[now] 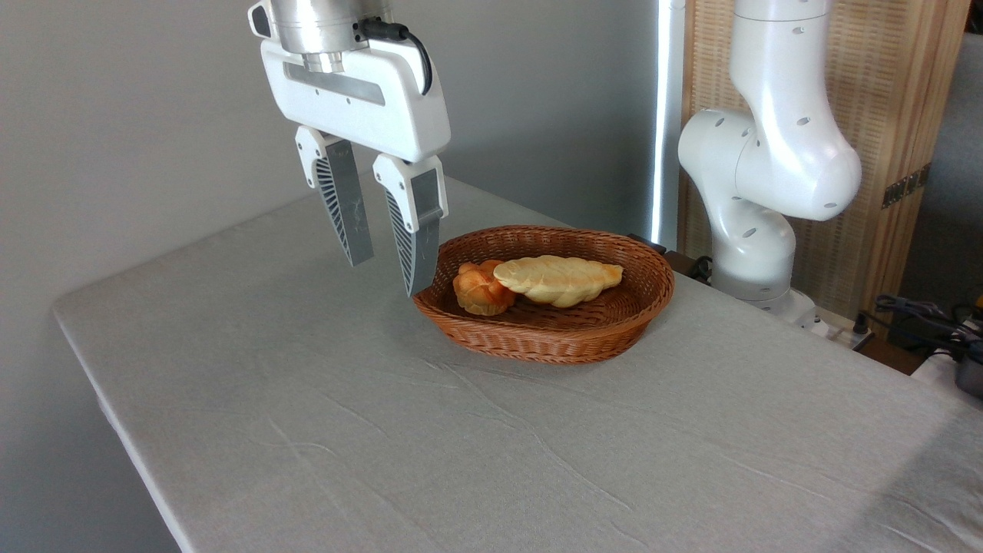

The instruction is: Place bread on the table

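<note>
Grey cloth-covered counter (430, 430) against a plain grey wall, arm base off to the right. Task looked basically unstarted: the braided bread (558, 279) was lying in the wicker basket (537, 338), leaning against a small orange knotted bun (480, 289) on its left. The gripper (388, 278) hung empty, fingers spread moderately apart, above the cloth just left of the basket rim (one fingertip lined up with the rim in the picture). Everything's left: reach in, grab, lift out, set down. I'd guess the bun and rim could crowd the grasp.
</note>
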Robot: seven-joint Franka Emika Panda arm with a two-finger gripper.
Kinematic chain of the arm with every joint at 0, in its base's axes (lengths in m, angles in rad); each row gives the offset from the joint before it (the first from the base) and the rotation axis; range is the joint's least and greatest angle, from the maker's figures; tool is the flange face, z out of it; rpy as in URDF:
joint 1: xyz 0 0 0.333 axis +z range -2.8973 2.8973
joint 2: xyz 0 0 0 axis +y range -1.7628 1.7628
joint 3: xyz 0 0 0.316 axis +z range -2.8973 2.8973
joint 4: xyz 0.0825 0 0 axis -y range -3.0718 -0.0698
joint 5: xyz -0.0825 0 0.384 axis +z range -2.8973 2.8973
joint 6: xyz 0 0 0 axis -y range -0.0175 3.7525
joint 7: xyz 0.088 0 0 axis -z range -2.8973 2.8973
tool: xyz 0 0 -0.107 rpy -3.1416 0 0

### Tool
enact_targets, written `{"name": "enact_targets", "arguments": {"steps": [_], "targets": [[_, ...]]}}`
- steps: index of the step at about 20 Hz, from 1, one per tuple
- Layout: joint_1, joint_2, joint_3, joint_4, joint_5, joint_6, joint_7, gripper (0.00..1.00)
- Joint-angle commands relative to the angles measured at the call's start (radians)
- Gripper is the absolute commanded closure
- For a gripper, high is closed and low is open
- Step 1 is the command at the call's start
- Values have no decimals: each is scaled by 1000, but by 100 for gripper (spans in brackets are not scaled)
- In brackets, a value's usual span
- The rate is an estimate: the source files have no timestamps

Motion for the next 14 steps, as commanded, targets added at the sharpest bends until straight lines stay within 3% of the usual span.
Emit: {"name": "enact_targets", "arguments": {"steps": [1, 14], "targets": [[-1, -28, -1, -5, -17, -19, 0, 0], [-1, -43, -2, -41, -18, -19, 0, 0]]}}
